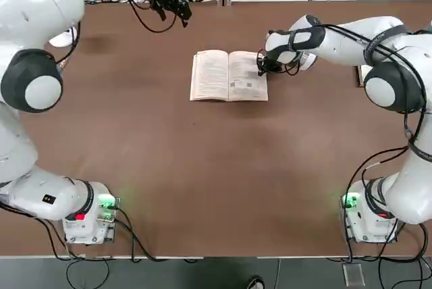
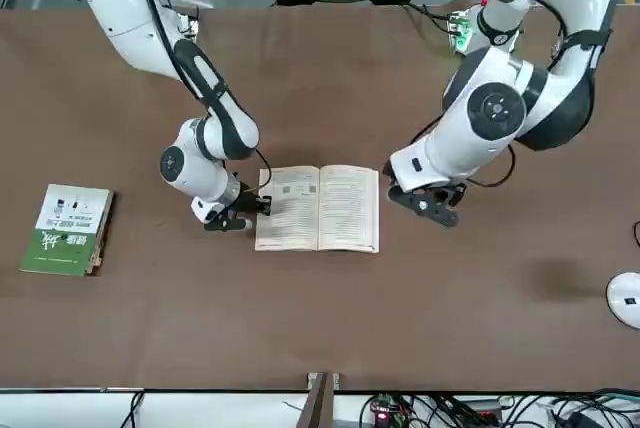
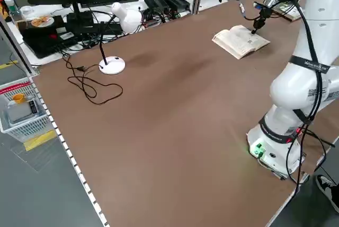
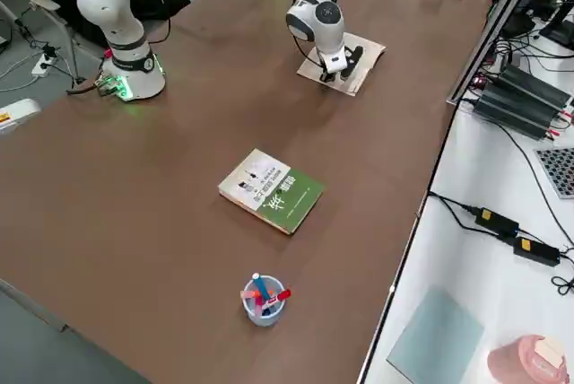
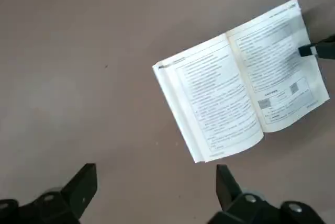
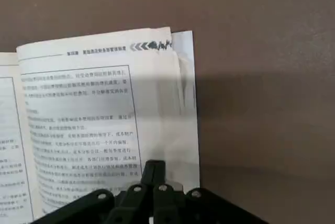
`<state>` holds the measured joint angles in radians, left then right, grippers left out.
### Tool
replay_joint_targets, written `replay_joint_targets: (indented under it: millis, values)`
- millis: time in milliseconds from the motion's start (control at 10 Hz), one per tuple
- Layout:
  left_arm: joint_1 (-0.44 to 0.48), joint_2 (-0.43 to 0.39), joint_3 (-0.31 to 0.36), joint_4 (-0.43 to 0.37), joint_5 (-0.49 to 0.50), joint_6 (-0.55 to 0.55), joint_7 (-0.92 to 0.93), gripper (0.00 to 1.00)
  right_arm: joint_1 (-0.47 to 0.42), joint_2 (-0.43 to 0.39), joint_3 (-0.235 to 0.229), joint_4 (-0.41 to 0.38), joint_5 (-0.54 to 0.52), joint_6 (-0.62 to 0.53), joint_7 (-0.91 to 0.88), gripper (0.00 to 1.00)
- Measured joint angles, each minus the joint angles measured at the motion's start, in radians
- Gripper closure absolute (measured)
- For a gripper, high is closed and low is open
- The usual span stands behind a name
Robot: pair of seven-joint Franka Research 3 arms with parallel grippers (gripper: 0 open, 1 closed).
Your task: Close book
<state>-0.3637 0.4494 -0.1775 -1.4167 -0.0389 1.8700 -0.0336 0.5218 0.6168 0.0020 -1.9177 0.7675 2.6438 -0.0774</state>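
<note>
Right gripper (image 6: 154, 174), fingers apparently together, sits on the book's (image 1: 228, 76) right page edge. Light, floppy paper: lift that edge. Left gripper (image 5: 152, 187) hovers wide.

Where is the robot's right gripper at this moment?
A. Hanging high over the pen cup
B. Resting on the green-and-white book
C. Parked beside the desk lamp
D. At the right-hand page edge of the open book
D: the right gripper sits with fingers together on the outer edge of the book, which lies open.
</note>
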Motion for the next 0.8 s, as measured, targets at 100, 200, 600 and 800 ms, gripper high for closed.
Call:
replay_joint_targets:
  millis: [100,200,600,800]
  values:
    - [-0.006,0.016,-0.004,0.000,0.000,0.021,0.011,0.00,0.000,0.000,0.000,0.000,0.000,0.000,0.000,0.99]
    - [-0.011,0.032,-0.007,0.000,0.000,0.043,0.031,0.00,0.000,0.000,0.000,0.000,0.000,0.000,0.000,0.99]
    - [-0.017,0.090,-0.012,0.000,0.000,0.124,0.138,0.00,0.000,0.000,0.000,0.000,0.000,0.000,-0.002,0.99]
    - [-0.021,0.105,-0.014,0.000,0.000,0.133,0.153,0.00,0.000,0.000,0.000,0.000,0.000,0.000,-0.002,0.99]
